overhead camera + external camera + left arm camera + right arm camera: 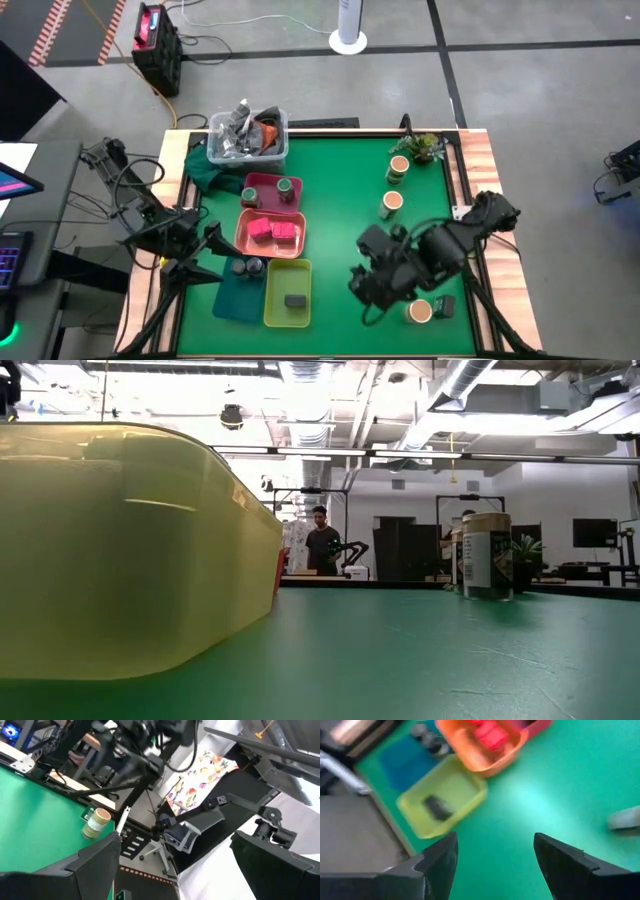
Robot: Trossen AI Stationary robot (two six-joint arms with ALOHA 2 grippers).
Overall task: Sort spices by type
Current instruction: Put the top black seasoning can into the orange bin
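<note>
Two green-lidded jars (pixel 284 186) stand in the pink tray (pixel 262 181). Magenta boxes (pixel 272 231) lie in the salmon tray (pixel 243 226). Small dark ones (pixel 245 266) sit in the teal tray (pixel 236 298). A dark grey one (pixel 295 300) lies in the yellow-green tray (pixel 275 312). Tan-topped jars stand on the mat at the far right (pixel 398 168), below it (pixel 391 203) and near the front (pixel 420 311), beside a small dark one (pixel 445 305). My right gripper (pixel 362 287) (pixel 492 860) is open and empty above the mat, right of the yellow-green tray (pixel 442 802). My left gripper (pixel 218 245) is open and empty at the table's left edge.
A clear bin (pixel 248 138) of crumpled things and a dark green cloth (pixel 203 170) sit at the far left. A small plant (pixel 425 147) stands at the far right corner. Bare green mat (pixel 340 200) lies in the middle. A person (pixel 322 545) stands in the room beyond.
</note>
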